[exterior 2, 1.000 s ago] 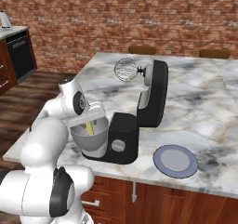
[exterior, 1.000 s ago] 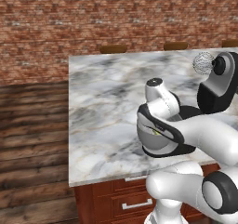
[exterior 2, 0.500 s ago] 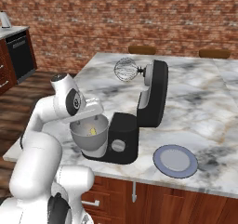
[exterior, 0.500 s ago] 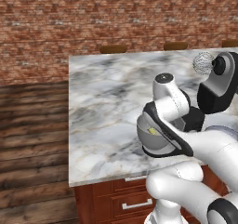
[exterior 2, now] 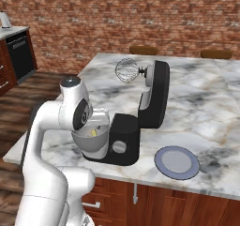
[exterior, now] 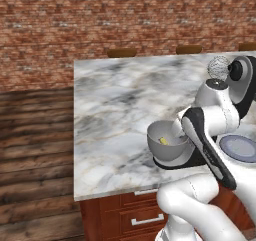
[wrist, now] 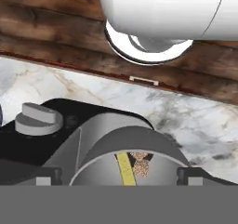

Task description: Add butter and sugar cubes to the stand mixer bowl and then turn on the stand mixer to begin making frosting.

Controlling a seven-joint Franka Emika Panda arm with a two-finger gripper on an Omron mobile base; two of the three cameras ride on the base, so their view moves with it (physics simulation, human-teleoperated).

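marble counter (exterior 2: pixel 206 108) in grey-white veining carries the whole setup; its front edge sits over red-brown wood cabinets (exterior 2: pixel 154 201) with silver drawer pulls. a red brick wall (exterior 2: pixel 140 18) runs behind the counter, and dark wood plank flooring (exterior: pixel 35 150) lies to the counter's side. two brown chair backs (exterior 2: pixel 143 50) show just past the far edge. at the far left of the right base view a black appliance front (exterior 2: pixel 21 56) stands under a pale worktop.

the stand mixer (exterior 2: pixel 152 96) stands near the front edge, head tilted up and back, wire whisk (exterior 2: pixel 126 71) lifted clear and well above the stand mixer bowl (exterior 2: pixel 93 144). the bowl sits on the black base, just beside the small silver knob (wrist: pixel 38 118). a flat blue-grey plate (exterior 2: pixel 177 162) lies on the marble to the right of the base, apart from it.

the butter (wrist: pixel 124 168) lies inside the bowl as a pale-yellow stick; it also appears as a small yellow spot in the left base view (exterior: pixel 164 141). a brown speckled sugar cube (wrist: pixel 140 165) rests touching the butter on the bowl floor.

the gripper (wrist: pixel 118 174) hangs directly above the bowl mouth, pointing down into it. its dark fingertips (wrist: pixel 49 175) stand far apart, one at each side of the bowl rim in the hand view; the jaws are spread wide and hold nothing, with neither tip touching butter or cube
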